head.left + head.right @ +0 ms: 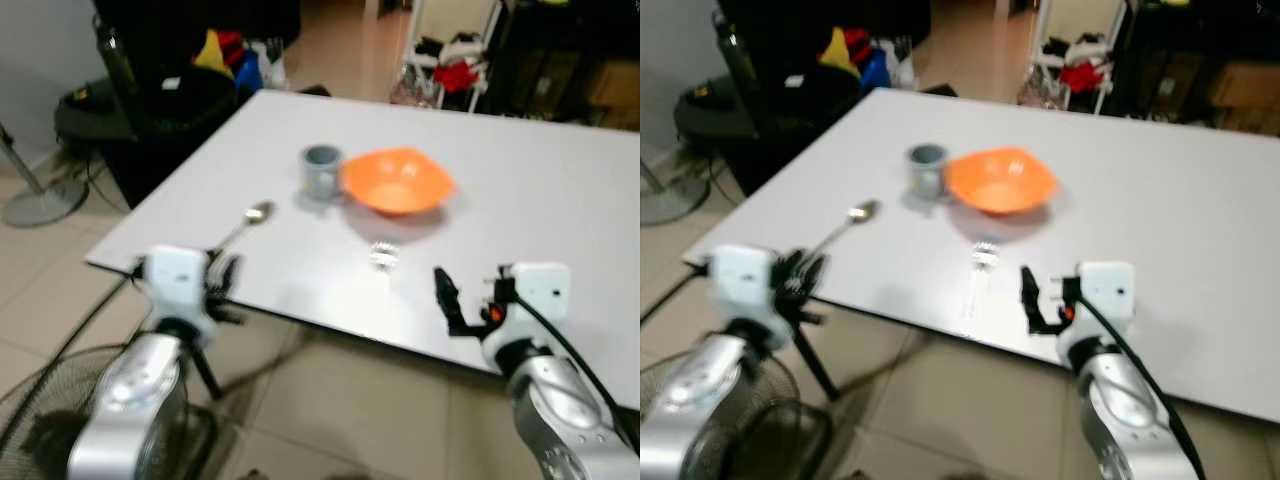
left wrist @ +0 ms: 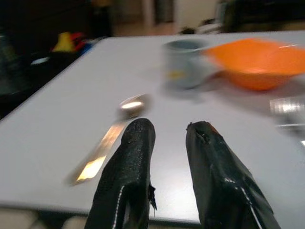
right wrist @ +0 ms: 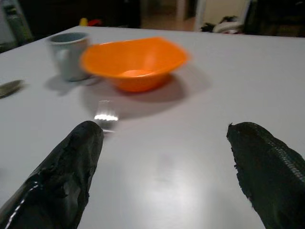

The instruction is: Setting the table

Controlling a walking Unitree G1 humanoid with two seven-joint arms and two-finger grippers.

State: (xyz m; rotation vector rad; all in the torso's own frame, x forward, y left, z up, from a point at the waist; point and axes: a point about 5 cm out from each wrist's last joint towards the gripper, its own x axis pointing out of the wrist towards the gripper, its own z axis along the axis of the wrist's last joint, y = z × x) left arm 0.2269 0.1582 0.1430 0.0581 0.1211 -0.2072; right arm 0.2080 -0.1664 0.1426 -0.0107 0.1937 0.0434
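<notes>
You're standing at the near edge of the white table [image 1: 560, 190], both arms raised in front of you. Your left gripper [image 2: 164, 138] hangs at the near left edge of the table, fingers [image 2: 138, 157] parted by just a narrow gap, nothing between them, nothing touched. Right ahead of those tips lies the spoon [image 1: 245, 222], bowl end pointing away from you, handle running back toward the table's edge. It's near your fingertips but apart from them.

Over on your right, the right gripper [image 3: 164, 162] hovers above the near edge of the table with its fingers [image 3: 71, 167] spread wide, empty, bare tabletop showing between them. Just beyond and a little left of it sits the fork [image 1: 383, 254], blurred, catching a bright glint.

Further in, the orange bowl [image 1: 398, 181] sits near the middle of the table, upright. Hard against its left side you've got the grey mug [image 1: 321, 171], also upright; whether it touches the bowl, you can't tell from here. Fork between bowl and your right gripper, spoon to the left of all of it.

Off the far left corner there's dark furniture with red, yellow and blue items [image 1: 225, 55] on it, and a fan cage [image 1: 60, 410] down by your left arm on the tiled floor [image 1: 350, 400].
</notes>
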